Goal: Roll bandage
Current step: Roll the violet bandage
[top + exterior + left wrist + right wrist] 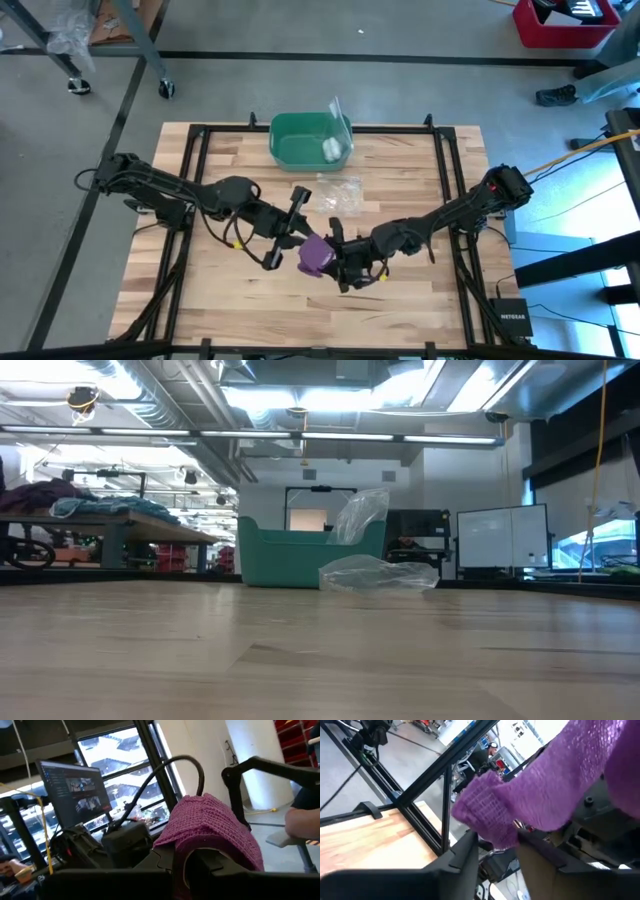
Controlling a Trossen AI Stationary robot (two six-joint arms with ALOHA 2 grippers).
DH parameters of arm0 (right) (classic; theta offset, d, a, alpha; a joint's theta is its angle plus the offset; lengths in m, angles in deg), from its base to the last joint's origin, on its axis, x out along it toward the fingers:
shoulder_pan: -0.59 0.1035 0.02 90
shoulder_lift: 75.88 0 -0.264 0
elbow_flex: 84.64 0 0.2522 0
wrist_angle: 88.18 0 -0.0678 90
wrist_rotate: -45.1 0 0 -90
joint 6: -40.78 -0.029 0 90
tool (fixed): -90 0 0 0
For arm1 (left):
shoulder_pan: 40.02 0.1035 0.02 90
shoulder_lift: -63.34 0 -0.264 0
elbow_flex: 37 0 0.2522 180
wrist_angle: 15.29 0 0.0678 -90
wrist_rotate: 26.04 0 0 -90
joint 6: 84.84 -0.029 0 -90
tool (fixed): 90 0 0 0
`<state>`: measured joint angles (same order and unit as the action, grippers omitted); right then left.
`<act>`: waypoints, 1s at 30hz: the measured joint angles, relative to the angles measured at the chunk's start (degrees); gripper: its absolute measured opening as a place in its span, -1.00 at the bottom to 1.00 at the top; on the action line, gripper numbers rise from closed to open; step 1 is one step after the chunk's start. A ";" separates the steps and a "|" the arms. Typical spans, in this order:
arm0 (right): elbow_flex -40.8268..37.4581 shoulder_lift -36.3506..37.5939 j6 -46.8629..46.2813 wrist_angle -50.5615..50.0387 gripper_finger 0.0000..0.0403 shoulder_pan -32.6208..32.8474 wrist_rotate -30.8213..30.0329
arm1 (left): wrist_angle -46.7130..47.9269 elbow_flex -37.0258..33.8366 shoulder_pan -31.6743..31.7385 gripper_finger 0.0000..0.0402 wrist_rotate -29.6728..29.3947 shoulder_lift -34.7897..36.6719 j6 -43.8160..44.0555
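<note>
The purple bandage point(318, 256) is a bunched lump held up over the table's near middle, between my two grippers. My left gripper point(298, 247) comes at it from the table's left and is shut on it; in the left wrist view the knit bandage point(210, 827) drapes over the fingers. My right gripper point(339, 262) comes from the table's right, and its two fingers stand either side of the bandage's hanging end point(492, 827). The low view shows neither the grippers nor the bandage. My left gripper pinches a fold of the bandage point(181, 854) between its two fingers, roughly level, from the table's left. The rest humps up over the fingertips, lifted clear of the table. My right gripper has the bandage's lumpy end point(495, 839) between its two fingers point(466, 854), coming level from the table's right. The bandage is clear of the table.
A green bin point(290, 143) with a small white roll point(331, 150) stands at the table's far middle. A clear plastic bag point(338, 192) lies just in front of it. A black frame point(447, 180) runs round the wooden tabletop.
</note>
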<state>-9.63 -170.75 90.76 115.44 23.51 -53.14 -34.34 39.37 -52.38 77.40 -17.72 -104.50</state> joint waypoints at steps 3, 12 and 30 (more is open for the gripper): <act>0.00 0.00 -1.40 -0.04 -0.55 0.78 0.05 | 1.80 0.00 0.00 -0.92 -3.17 0.00 -0.12; 0.00 0.02 -2.98 -3.24 -0.93 3.27 -2.56 | 5.80 0.02 -0.97 -0.92 -14.32 2.33 -1.41; 0.04 0.55 -20.02 -24.42 -0.97 2.84 -14.75 | 19.32 0.02 -12.04 -0.92 -52.79 6.55 -6.25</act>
<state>-9.59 -170.21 70.74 91.02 26.35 -67.89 -15.03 39.38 -64.41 24.61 -11.17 -110.76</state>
